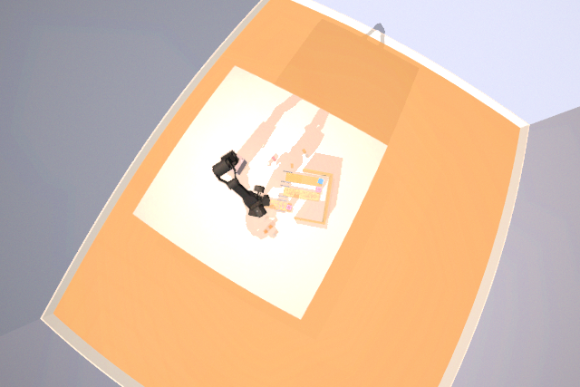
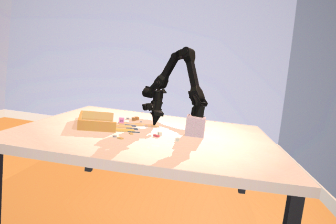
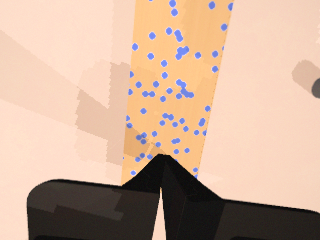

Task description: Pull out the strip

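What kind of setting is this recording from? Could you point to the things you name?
Probably a robot test room: a black arm (image 1: 242, 191) (image 2: 192, 72) bolted near a pale table (image 1: 210, 242) (image 2: 230, 153), a low wooden-looking tray (image 1: 328, 199) (image 2: 96, 126), and bare walls.

From where I stand, plain pale blue-grey walls (image 1: 117, 69) (image 2: 163, 12) rise behind and above the fingers, the one at the side a darker grey. Below the fingers spreads the light top of a table (image 1: 290, 270) (image 2: 230, 151), strongly lit near them, with pinkish shadows across it. Dark table legs (image 2: 293, 210) stand lower down. Around and under it lies an orange floor (image 1: 421, 233) (image 2: 135, 196), edged by a whitish skirting board (image 1: 468, 82) (image 2: 16, 113).
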Tool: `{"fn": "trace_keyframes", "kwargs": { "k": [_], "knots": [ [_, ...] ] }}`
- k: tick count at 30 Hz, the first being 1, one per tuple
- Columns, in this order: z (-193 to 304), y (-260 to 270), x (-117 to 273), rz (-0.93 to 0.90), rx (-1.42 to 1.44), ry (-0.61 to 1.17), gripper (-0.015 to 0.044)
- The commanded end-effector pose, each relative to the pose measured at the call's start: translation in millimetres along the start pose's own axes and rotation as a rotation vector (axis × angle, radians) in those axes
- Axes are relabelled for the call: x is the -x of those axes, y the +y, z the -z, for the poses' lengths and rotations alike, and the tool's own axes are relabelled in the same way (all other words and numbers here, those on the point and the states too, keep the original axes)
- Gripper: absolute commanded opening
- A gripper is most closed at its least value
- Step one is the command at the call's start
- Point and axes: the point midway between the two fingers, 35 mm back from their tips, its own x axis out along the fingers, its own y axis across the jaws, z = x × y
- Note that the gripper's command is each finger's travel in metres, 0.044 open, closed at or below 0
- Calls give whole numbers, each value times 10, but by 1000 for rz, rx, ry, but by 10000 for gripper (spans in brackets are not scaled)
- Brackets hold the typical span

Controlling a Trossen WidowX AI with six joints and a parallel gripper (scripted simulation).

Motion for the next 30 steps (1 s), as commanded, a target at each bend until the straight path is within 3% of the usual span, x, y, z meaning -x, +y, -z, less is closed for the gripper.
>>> {"fn": "trace_keyframes", "kwargs": {
  "k": [1, 8, 13, 30],
  "knots": [
    [98, 37, -40, -11, -2, 30, 0],
    [-25, -11, 414, -10, -1, 27, 0],
    [-9, 4, 427, -11, -2, 28, 0],
    [-644, 19, 459, -11, -64, 24, 440]
  ]
}}
